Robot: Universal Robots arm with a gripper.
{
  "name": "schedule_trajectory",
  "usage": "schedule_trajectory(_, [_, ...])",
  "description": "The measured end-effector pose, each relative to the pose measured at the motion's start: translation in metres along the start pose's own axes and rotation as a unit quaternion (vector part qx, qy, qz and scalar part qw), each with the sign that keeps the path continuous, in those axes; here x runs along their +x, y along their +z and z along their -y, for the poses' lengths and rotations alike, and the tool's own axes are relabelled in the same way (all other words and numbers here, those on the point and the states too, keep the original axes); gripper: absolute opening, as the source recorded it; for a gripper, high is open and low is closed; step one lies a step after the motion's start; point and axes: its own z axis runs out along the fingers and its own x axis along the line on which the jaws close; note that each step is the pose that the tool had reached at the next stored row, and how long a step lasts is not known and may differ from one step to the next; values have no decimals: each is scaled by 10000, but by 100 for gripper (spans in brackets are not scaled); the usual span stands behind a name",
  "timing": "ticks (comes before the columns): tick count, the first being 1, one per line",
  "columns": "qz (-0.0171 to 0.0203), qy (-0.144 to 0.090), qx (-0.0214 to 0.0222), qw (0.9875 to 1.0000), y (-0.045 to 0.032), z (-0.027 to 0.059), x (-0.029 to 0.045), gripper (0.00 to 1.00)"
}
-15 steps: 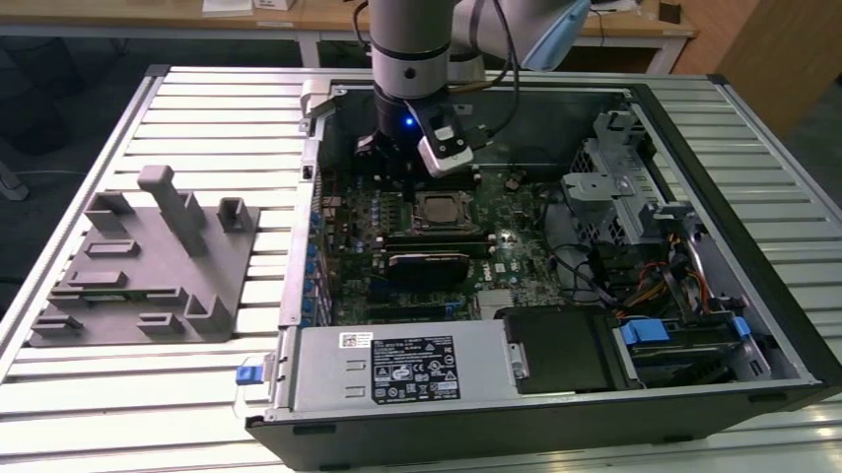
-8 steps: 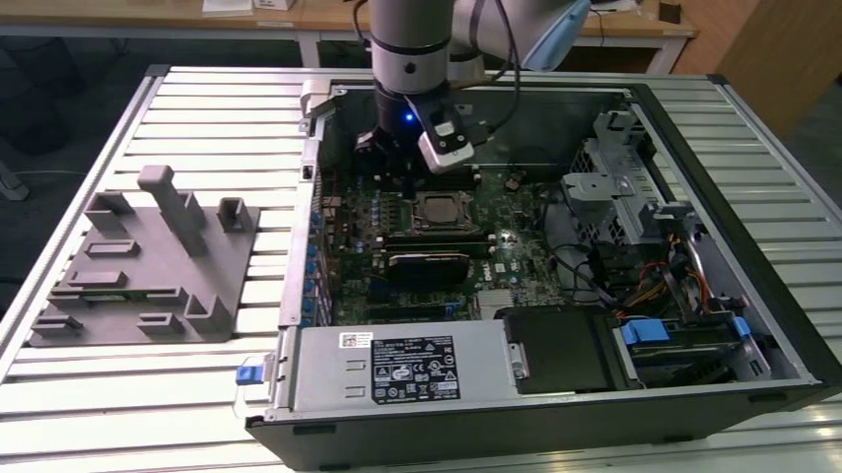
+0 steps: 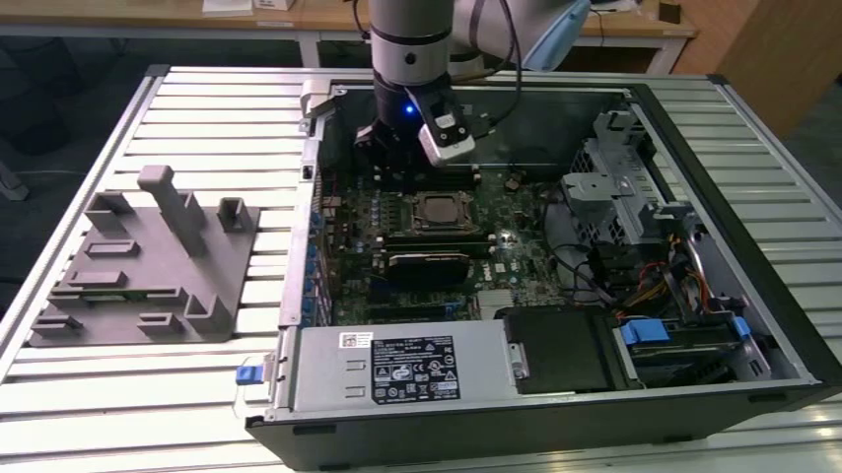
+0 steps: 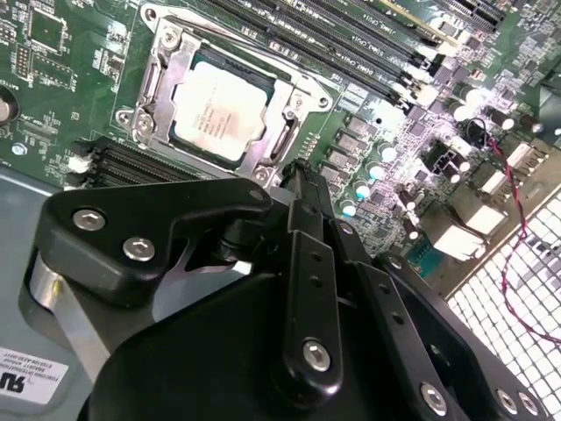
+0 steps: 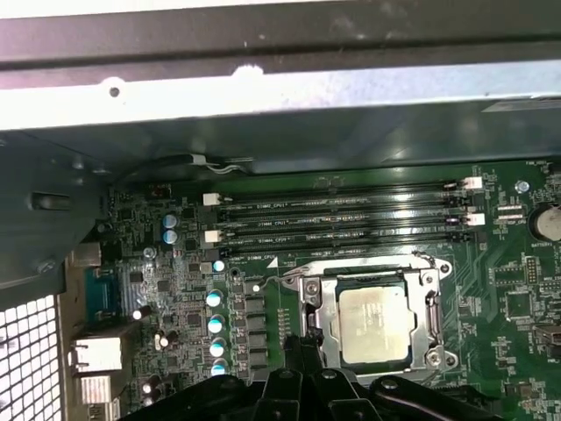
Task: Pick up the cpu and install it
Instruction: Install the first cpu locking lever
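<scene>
1. The cpu [image 3: 435, 210] lies flat in its socket on the green circuit board [image 3: 520, 232], inside the open computer case [image 3: 736, 296]. A metal socket frame [image 4: 289, 132] surrounds it on all four sides.
2. The gripper [image 3: 385, 158] hangs over the board beside the memory slots [image 5: 342, 219], near the cpu but not touching it. In both wrist views its two fingers [image 4: 302, 228] are pressed together, and nothing is held between them.
3. Handling (judged): the cpu is a thin, stiff, light plate. Its smooth silver top probably gives little friction, and its underside contacts are probably easy to damage. The safest hold is on two opposite side edges, kept level and squeezed gently. As it lies now, the frame leaves little of those edges exposed.
4. Orientation: the silver top faces up and the chip is level with the board. It is close to square, so it has no marked long axis. In the first wrist view its edges [image 5: 375, 324] run parallel and square to the memory slots. Which corner carries the alignment mark cannot be made out
</scene>
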Motion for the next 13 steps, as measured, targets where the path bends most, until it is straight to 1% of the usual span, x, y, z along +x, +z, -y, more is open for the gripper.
schedule_trajectory(3, [2, 0, -1, 10000, -1, 3, 13, 11])
schedule_trajectory(11, [2, 0, -12, 10000, -3, 35, 131, 11])
schedule_trajectory(12, [0, 0, -19, 10000, -4, 36, 134, 11])
schedule_trajectory(13, [-2, 0, -46, 10000, -3, 38, 135, 11])
